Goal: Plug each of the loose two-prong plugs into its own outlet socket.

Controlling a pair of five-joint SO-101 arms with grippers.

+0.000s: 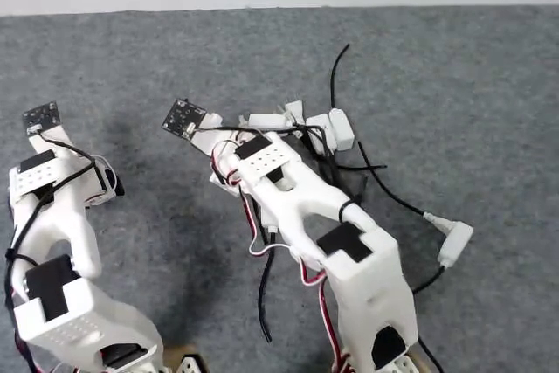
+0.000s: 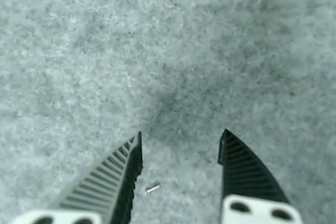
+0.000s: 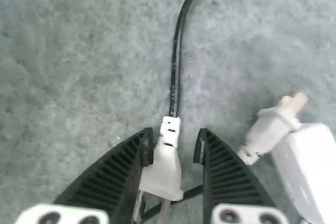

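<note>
Plug [image 3: 160, 163], white, smooth moulded plastic, squared body, lying on the coarse grey mat [image 3: 63, 51] right between the ridged black fingers [image 3: 123, 171] of the right claw [image 3: 173, 140]. Long axis in line with the claw, black cable [image 3: 176, 66] leading straight away from the wrist, prongs apparently back toward the palm. Touches or nearly touches one finger, with a clear gap to the other: claw spread and straddling, not clamped. By that reading, needs only a straight squeeze for a hold, no sideways shift. Just beside one finger, a second white plug [image 3: 270, 124], rounder, its two pale prongs pointing away from a boxy socket block [image 3: 310, 166] that seems to touch it. From above, a cluster of white blocks [image 1: 336, 128] and looping cables under the right arm [image 1: 323, 216], plus another white plug [image 1: 454, 242] apart on the mat. Left claw [image 2: 181, 140] spread wide over bare mat, holding nothing, a small metal sliver [image 2: 152, 188] beneath. Left arm [image 1: 52, 233] well apart from the cluster, right arm plainly nearer.
</note>
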